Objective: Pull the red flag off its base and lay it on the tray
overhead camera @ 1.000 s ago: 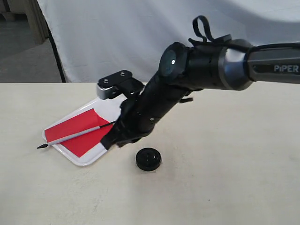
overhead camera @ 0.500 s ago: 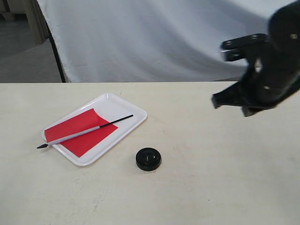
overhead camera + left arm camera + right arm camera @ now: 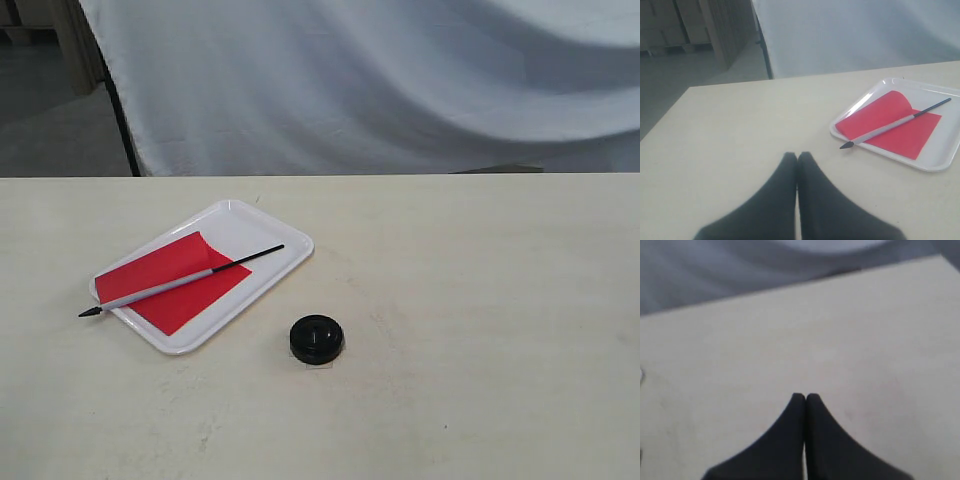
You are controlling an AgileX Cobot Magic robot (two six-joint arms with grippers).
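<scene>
The red flag point(image 3: 172, 277) lies flat on the white tray point(image 3: 262, 232) at the left of the table, its pole slanting across the cloth and its black tip poking over the tray's left rim. The black round base point(image 3: 317, 338) stands alone on the table just right of the tray. Neither arm shows in the exterior view. In the left wrist view my left gripper point(image 3: 797, 155) is shut on nothing, with the flag point(image 3: 895, 125) and the tray point(image 3: 945, 162) some way off. My right gripper point(image 3: 805, 396) is shut and empty over bare table.
A white cloth backdrop point(image 3: 380, 90) hangs behind the table's far edge. A dark pole point(image 3: 118, 110) stands at the back left. The beige table top point(image 3: 480, 330) stretches wide to the right of the base.
The right arm, which was over the tray a second ago, has pulled away to the right and left the exterior view. The flag stays lying on the tray.
</scene>
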